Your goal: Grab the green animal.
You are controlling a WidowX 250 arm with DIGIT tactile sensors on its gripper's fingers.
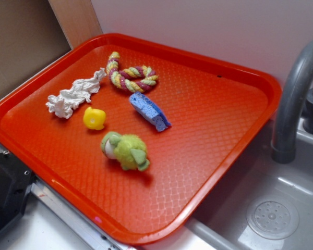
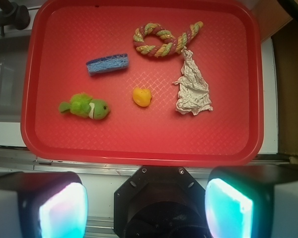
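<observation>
Orange-red plastic tray (image 1: 240, 130) carries five items. Green animal (image 1: 125, 150) lies on its side near the tray's near-middle in the exterior view, white face patch visible, pale ears or feet pointing toward the near edge. In the wrist view the green animal (image 2: 84, 106) sits in the left half of the tray (image 2: 238, 124), well apart from the gripper.

Yellow duck (image 1: 94, 118) sits just beyond the animal, to its left, not touching. Blue sponge (image 1: 149, 111) lies to the right of the duck, apart from both. Multicoloured rope (image 1: 130, 75) is coiled at the far side; crumpled white paper (image 1: 73, 96) lies left of it, one end touching or nearly touching the rope.

Gripper (image 2: 146, 203): fingers (image 2: 62, 208) spread wide apart, nothing between them, positioned off the tray's near edge. Grey faucet (image 1: 295, 94) stands right of the tray.
</observation>
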